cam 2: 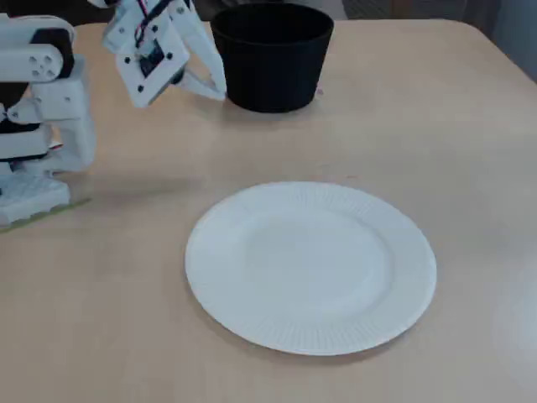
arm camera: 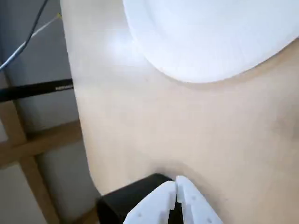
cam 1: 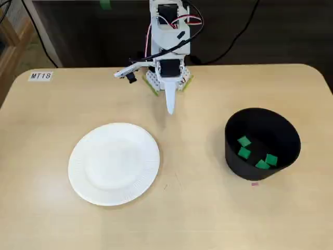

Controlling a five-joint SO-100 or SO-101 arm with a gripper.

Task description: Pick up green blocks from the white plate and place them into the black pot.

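In the wrist view the white plate (arm camera: 210, 42) is running off the frame at 12 and 3 o'clock, the black pot (arm camera: 117, 198) at 6 — both looking blurred. In a fixed view the arm (cam 2: 42, 92) is being cropped at 9 — the pot's wall is hiding its contents.

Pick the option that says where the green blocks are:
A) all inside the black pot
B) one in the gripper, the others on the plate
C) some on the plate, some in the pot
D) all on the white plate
A: in a fixed view four green blocks lie on the bottom of the black pot, the white plate holds none, and the gripper is shut on nothing.
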